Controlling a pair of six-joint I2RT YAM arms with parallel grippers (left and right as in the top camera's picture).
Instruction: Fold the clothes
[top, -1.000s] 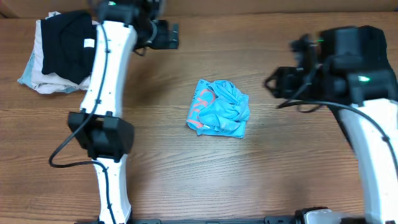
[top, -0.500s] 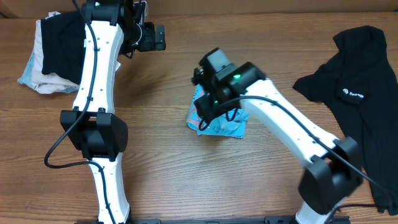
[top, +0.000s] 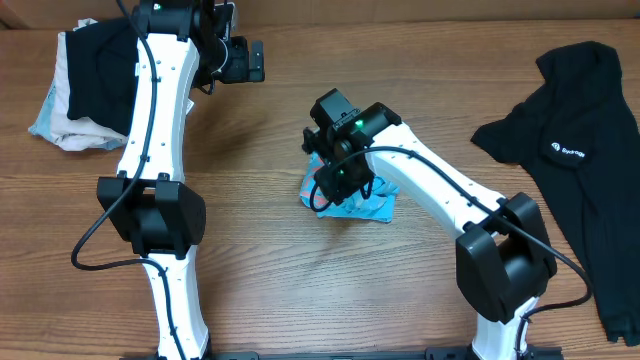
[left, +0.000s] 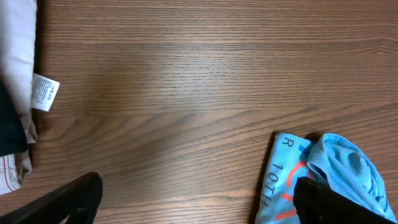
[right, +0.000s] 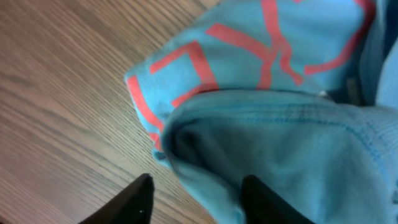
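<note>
We're right at the start of the fold, we reckon: the light blue T-shirt (top: 372, 206) sits in a crumpled ball on the table (top: 300, 290), well left of the black garment (top: 580, 150). The right fingers (right: 138, 200) are about half open over its red-printed edge, gripping nothing, and the left fingers (left: 71, 199) are wide and empty too, farther left. Next up is probably pinching that hem and pulling the shirt flat before any folding.

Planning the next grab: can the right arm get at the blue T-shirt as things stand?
Probably yes: the right gripper hangs open directly over the blue T-shirt, with nothing between them.
</note>
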